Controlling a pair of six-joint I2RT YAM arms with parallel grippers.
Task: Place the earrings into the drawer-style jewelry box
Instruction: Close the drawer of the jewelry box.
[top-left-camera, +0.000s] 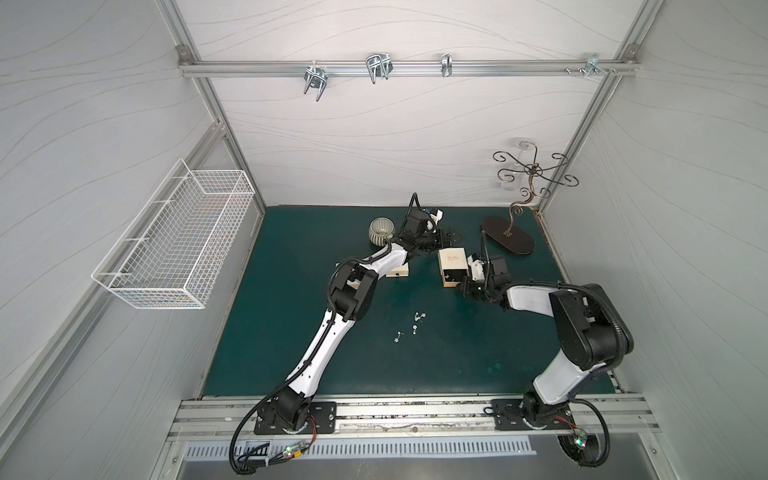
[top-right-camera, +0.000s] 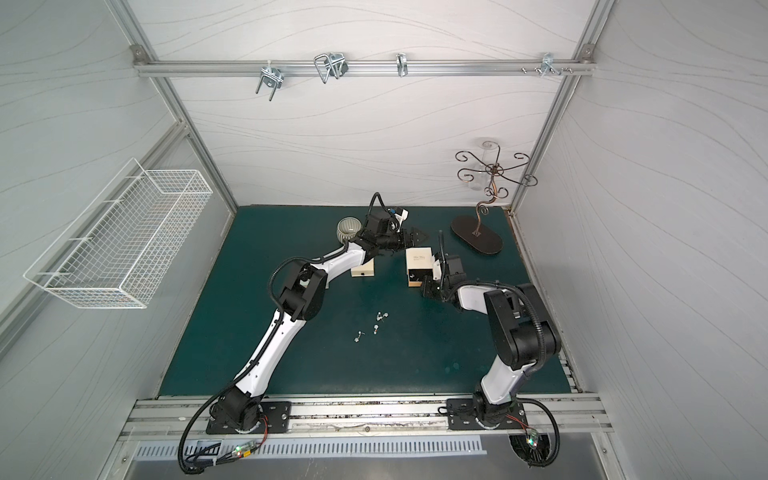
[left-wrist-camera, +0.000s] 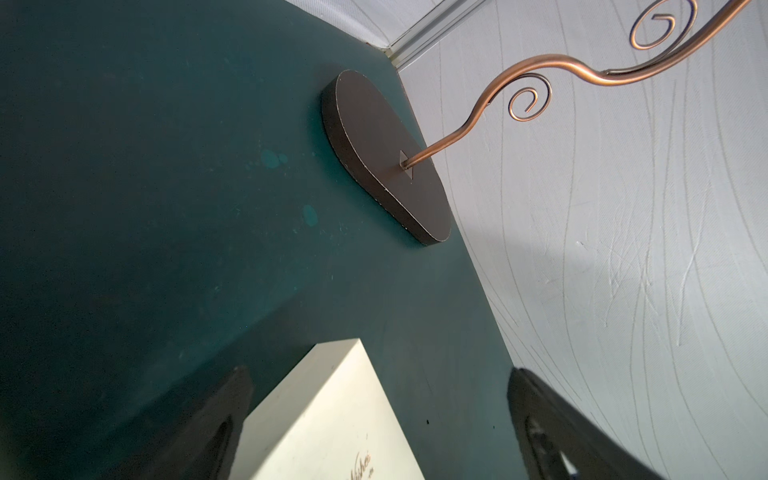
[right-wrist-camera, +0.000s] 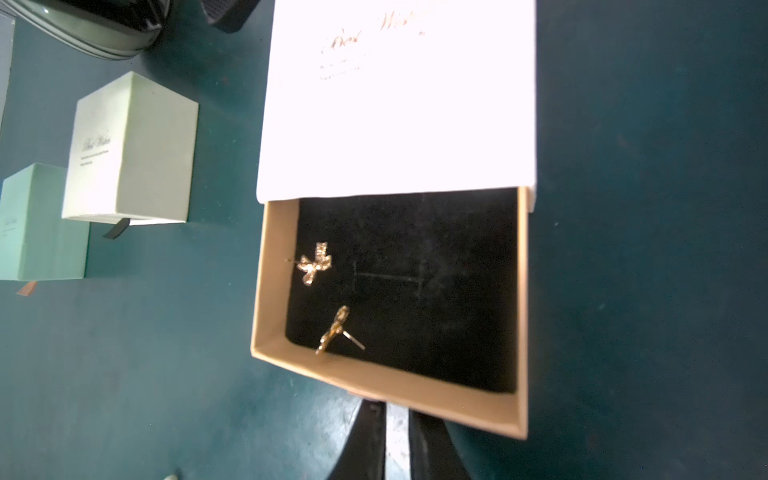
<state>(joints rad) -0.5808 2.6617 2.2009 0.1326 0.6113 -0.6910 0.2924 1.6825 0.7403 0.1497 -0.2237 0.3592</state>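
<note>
Nearby jewelry box (right-wrist-camera: 395, 116): pale box (right-wrist-camera: 133, 145), mint box (right-wrist-camera: 41, 224), bowl (top-left-camera: 381, 229).

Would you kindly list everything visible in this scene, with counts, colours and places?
jewelry box: one, white sleeve, tan drawer open, centre
boxed earrings: two, sparkly, in drawer
loose earrings: several, silvery, on green mat
other boxes: two, cream and mint, centre-left
bowl: one, pale ribbed, back
jewelry stand: one, copper, dark base, back right
wire basket: one, white, left wall
hooks: four, metal, back rail
left end effector: open, behind box
right end effector: nearly closed, at drawer front
</note>
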